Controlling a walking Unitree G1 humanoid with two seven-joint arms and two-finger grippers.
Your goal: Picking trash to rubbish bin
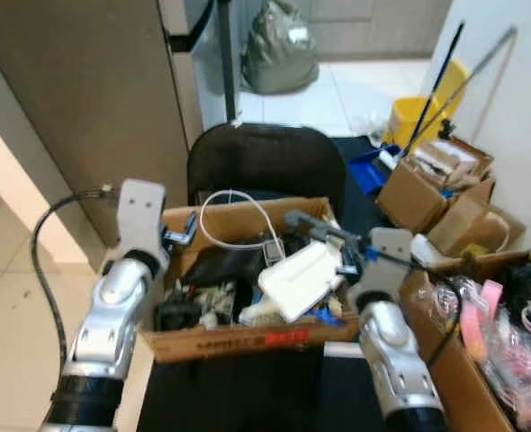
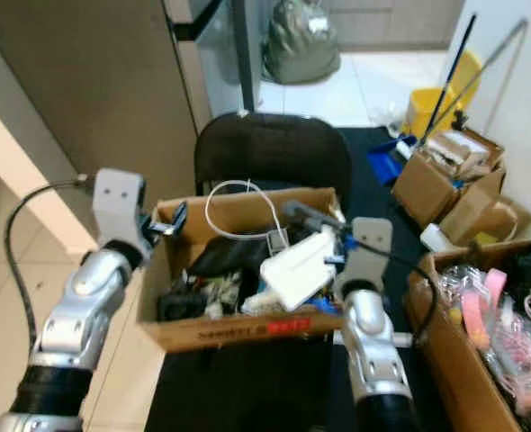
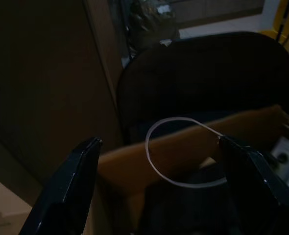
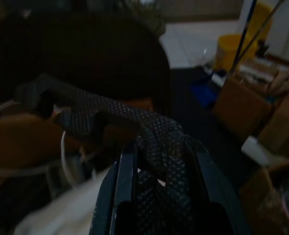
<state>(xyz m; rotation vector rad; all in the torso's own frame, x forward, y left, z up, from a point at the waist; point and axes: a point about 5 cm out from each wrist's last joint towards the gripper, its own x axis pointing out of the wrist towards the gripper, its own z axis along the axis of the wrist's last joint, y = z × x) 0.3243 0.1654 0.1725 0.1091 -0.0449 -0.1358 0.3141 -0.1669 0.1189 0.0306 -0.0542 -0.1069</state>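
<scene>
A dark textured stiff piece is clamped in the right tool (image 4: 156,161) over the box (image 1: 247,337) at center frame, so the trash is held but could easily get snagged on the white cable (image 1: 238,225) and drag clutter out. The left tool (image 3: 159,196) is spread wide by the box's upper-left corner and could get bumped into it.

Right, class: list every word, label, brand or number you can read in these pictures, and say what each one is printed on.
Nothing here can be read for certain.
Red print on the front wall of the brown cardboard box of clutter: blurred, unreadable.
Dark print left of that red print: too small and blurred.
Smaller brown cardboard boxes by the wall: no legible label.
</scene>
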